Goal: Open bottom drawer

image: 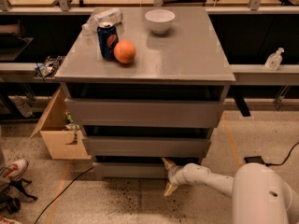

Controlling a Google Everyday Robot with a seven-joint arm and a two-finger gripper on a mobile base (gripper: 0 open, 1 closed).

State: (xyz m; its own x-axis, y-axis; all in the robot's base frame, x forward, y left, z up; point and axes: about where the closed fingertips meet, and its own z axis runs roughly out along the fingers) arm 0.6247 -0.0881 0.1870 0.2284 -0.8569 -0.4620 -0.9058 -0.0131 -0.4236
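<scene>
We are seeing our claw [168, 177] hanging spread before the right end of the bottom drawer [128, 170], with bare floor [117, 202] lying free in front; a cardboard box [58, 139] and a floor cable [74, 181] are crowding the left side.
</scene>
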